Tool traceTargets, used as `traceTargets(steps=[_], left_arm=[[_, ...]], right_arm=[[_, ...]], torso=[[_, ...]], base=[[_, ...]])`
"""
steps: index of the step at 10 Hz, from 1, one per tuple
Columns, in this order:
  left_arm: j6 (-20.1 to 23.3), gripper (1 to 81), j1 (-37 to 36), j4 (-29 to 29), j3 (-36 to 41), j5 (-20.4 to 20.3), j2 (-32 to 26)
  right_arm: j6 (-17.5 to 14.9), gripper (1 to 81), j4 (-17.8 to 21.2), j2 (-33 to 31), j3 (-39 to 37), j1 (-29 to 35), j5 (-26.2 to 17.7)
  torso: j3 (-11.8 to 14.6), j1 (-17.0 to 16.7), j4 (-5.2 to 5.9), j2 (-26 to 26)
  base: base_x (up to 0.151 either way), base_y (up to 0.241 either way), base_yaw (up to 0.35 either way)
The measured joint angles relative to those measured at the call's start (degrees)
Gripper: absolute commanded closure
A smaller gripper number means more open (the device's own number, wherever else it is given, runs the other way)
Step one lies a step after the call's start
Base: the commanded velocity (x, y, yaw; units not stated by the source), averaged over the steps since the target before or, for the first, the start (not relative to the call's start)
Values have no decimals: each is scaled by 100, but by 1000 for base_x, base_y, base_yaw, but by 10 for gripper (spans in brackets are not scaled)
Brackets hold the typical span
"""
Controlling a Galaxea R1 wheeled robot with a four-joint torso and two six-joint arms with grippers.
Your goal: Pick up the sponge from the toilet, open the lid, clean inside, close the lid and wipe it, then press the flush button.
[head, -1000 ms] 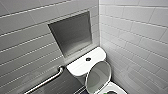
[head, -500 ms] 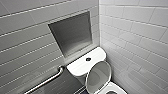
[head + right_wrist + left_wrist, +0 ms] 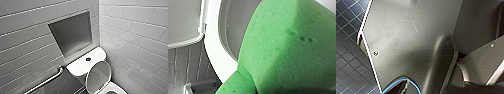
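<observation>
Toilet [image 3: 77, 67] in the corner where two tiled walls [image 3: 135, 37] meet. Lid [image 3: 98, 76] is up, standing just in front of the tank, greyish inner face toward the head camera. Flush button [image 3: 88, 59] sits in the middle of the tank top, clear of the lid. Sponge [image 3: 288, 50], bright green, is very close in the right wrist view, just beside a curved white rim with a grey inner face; touching it or not, cannot tell. Right gripper: cannot tell if it is open or closed on the sponge. Left gripper: cannot tell either. Left wrist view has the dark robot plate, a blue cable [image 3: 398, 83] and dark small-tiled floor [image 3: 346, 30]. Metal grab bar [image 3: 47, 81] on the wall beside the tank, grey recessed niche [image 3: 71, 36] above it.
</observation>
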Motion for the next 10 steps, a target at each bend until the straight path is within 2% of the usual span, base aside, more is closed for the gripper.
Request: traceTargets(steps=[2, 5, 8, 10], left_arm=[[2, 10, 0, 0, 2, 0, 16], [5, 10, -2, 2, 2, -7, 18], [7, 10, -30, 2, 2, -16, 18], [5, 10, -30, 2, 2, -16, 13]], right_arm=[[-5, 811, 17, -597, 724, -55, 139], [-2, 811, 91, -1325, 1443, -245, 601], [-11, 811, 94, -1292, 1629, -113, 631], [-11, 811, 100, -870, 1565, 505, 497]], torso=[[0, 0, 0, 0], [0, 0, 0, 0], [0, 0, 0, 0], [0, 0, 0, 0]], base=[[0, 0, 0], [0, 0, 0], [0, 0, 0], [0, 0, 0]])
